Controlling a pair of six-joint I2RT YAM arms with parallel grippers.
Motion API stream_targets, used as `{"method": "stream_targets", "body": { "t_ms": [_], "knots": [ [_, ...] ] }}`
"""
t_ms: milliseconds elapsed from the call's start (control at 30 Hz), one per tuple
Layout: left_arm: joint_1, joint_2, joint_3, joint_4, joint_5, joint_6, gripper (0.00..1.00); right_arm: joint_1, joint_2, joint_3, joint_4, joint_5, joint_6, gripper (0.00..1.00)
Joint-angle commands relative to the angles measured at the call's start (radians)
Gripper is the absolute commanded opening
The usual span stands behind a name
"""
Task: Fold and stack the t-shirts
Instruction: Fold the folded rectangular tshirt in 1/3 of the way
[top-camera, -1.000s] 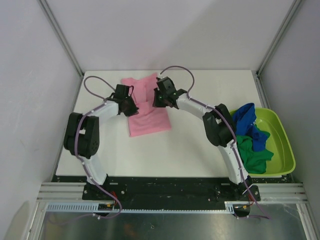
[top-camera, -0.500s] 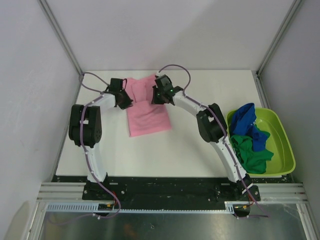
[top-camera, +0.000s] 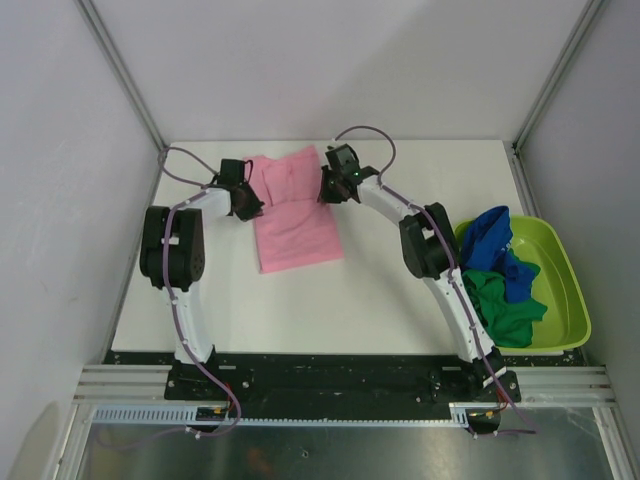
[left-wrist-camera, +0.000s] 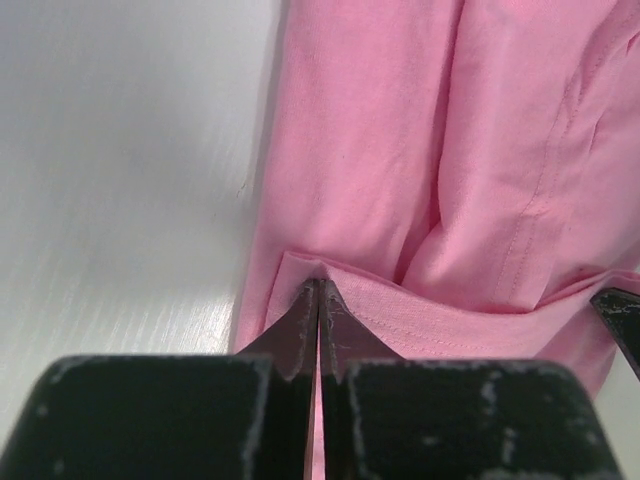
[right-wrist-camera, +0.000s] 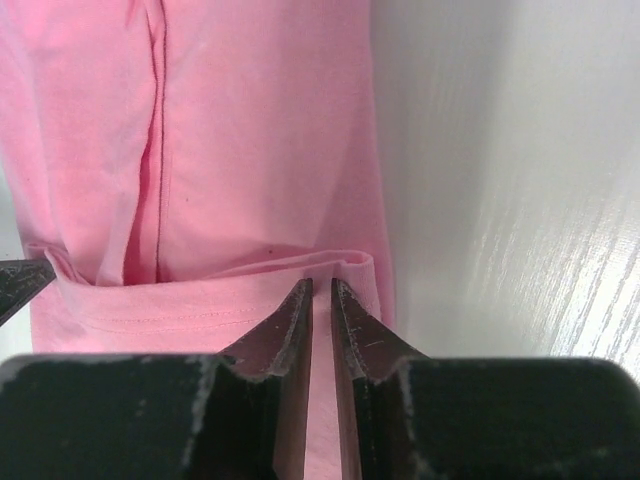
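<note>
Inspection of both arms, referenced to the black base plate (top-camera: 340, 373).

Left arm (top-camera: 187, 322) and right arm (top-camera: 460, 315): curved white links are noted, joined by bulky black joint housings about midway out from the plate. A grey-purple cable (top-camera: 183, 149) is routed along each arm from the plate and left looped free at the far end.

Left gripper (top-camera: 257, 206) and right gripper (top-camera: 326, 193), farthest from the plate, are black. The fingers (left-wrist-camera: 298, 335) are black wedges tapered to thin tips. The black crossbar (left-wrist-camera: 450, 410) behind them is scuffed with pale specks.
</note>
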Motion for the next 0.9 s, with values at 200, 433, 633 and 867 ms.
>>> {"method": "stream_targets", "body": {
  "t_ms": [200, 433, 633, 867],
  "knots": [
    [0.016, -0.097, 0.027, -0.007, 0.012, 0.079, 0.04, -0.012, -0.119, -0.004, -0.045, 0.024, -0.010, 0.19],
    [-0.055, -0.197, 0.002, -0.007, 0.118, 0.061, 0.26, -0.016, -0.209, -0.090, -0.074, 0.010, 0.042, 0.21],
    [-0.151, -0.129, 0.040, 0.011, 0.199, 0.017, 0.19, -0.019, -0.338, -0.364, 0.015, -0.043, 0.101, 0.21],
    [-0.181, 0.020, 0.134, 0.016, 0.167, -0.014, 0.15, -0.011, -0.428, -0.585, 0.081, -0.065, 0.113, 0.20]
  ]
}}
